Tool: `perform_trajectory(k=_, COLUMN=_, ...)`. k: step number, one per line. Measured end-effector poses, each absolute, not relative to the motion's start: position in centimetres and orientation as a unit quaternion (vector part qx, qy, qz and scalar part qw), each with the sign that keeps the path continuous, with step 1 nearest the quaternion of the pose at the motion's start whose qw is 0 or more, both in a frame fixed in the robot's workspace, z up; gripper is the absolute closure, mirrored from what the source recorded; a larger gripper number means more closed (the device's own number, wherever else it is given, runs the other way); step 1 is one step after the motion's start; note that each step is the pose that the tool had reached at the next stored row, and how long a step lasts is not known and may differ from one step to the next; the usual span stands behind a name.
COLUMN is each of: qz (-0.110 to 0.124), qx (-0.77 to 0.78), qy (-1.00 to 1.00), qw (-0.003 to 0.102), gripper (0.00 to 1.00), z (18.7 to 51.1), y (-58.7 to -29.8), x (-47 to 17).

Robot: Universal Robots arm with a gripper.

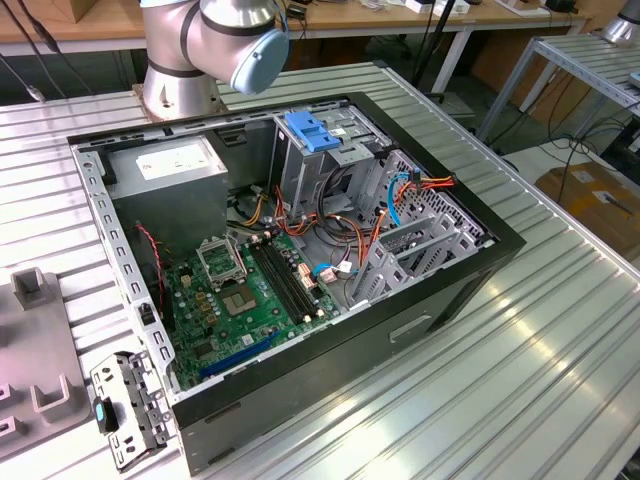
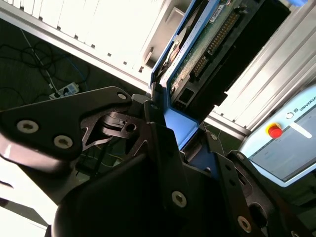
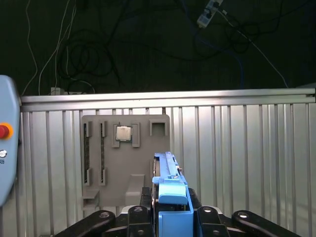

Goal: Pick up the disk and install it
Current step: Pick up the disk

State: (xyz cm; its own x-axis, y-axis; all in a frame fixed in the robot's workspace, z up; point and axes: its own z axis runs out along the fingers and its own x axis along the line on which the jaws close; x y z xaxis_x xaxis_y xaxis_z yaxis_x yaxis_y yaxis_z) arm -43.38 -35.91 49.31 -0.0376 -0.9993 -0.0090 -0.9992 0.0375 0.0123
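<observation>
In the exterior view a grey fixture tray (image 1: 50,340) lies at the tabletop's (image 1: 540,360) edge on the exterior view's left, with the open computer case (image 1: 440,300) mid-table. In the first wrist view the gripper (image 3: 170,210) has its fingers (image 3: 147,197) clamped on the disk (image 3: 172,190), held edge-on over the tabletop

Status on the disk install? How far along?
Pickup looks done: the gripper is shut on the disk, clamping its blue frame, held clear of the table. Install is left: the disk is not yet in the open computer case.
</observation>
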Motion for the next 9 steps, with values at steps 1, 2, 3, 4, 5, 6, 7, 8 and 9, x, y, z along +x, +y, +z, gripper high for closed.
perform_trajectory(k=1, qz=-0.008, qx=0.694, qy=-0.720, qw=0.001, gripper=0.63, z=49.3, y=-35.9, x=-43.2)
perform_trajectory(k=2, qz=-0.008, qx=0.694, qy=-0.720, qw=0.001, gripper=0.63, z=49.3, y=-35.9, x=-43.1)
perform_trajectory(k=3, qz=-0.008, qx=0.694, qy=-0.720, qw=0.001, gripper=0.63, z=49.3, y=-35.9, x=-43.0)
perform_trajectory(k=4, qz=-0.008, qx=0.694, qy=-0.720, qw=0.001, gripper=0.63, z=49.3, y=-35.9, x=-42.9)
perform_trajectory(k=5, qz=-0.008, qx=0.694, qy=-0.720, qw=0.001, gripper=0.63, z=49.3, y=-35.9, x=-42.7)
perform_trajectory(k=6, qz=-0.008, qx=0.694, qy=-0.720, qw=0.001, gripper=0.63, z=49.3, y=-35.9, x=-42.6)
perform_trajectory(k=7, qz=-0.008, qx=0.694, qy=-0.720, qw=0.001, gripper=0.63, z=49.3, y=-35.9, x=-42.4)
perform_trajectory(k=8, qz=-0.008, qx=0.694, qy=-0.720, qw=0.001, gripper=0.63, z=49.3, y=-35.9, x=-42.1)
perform_trajectory(k=9, qz=-0.008, qx=0.694, qy=-0.720, qw=0.001, gripper=0.63, z=49.3, y=-35.9, x=-42.0)
